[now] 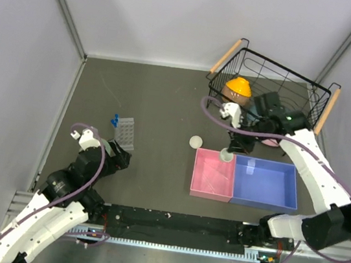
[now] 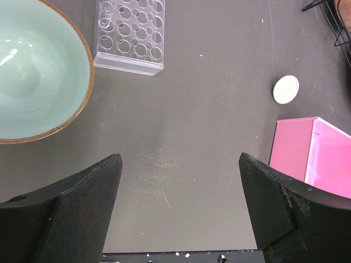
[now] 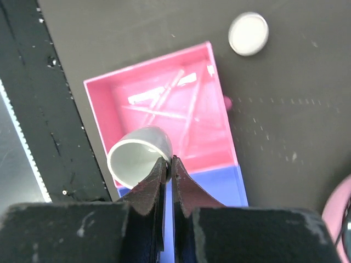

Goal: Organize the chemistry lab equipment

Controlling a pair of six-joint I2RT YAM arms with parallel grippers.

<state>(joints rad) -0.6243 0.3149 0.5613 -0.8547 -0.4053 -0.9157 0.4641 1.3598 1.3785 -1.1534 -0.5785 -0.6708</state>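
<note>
My right gripper (image 3: 169,160) is shut on the rim of a small round white dish (image 3: 140,156) and holds it tilted over the far wall of the pink bin (image 3: 214,71), by the blue bin (image 3: 219,189). From above, that dish (image 1: 226,155) hangs at the two bins' far edge. Thin clear pipettes (image 3: 181,104) lie inside the pink bin. A second white dish (image 1: 195,141) rests on the table left of the bins. The clear tube rack (image 1: 125,132) stands further left with blue-capped tubes (image 1: 115,122) beside it. My left gripper (image 2: 180,159) is open over bare table, near the rack (image 2: 130,35).
A pale green bowl (image 2: 38,66) sits left of the rack, close to my left gripper. A black wire basket (image 1: 281,78) at the back right holds an orange bowl (image 1: 238,87). A pink plate edge (image 3: 337,213) shows beside the blue bin (image 1: 265,182). Walls enclose the table.
</note>
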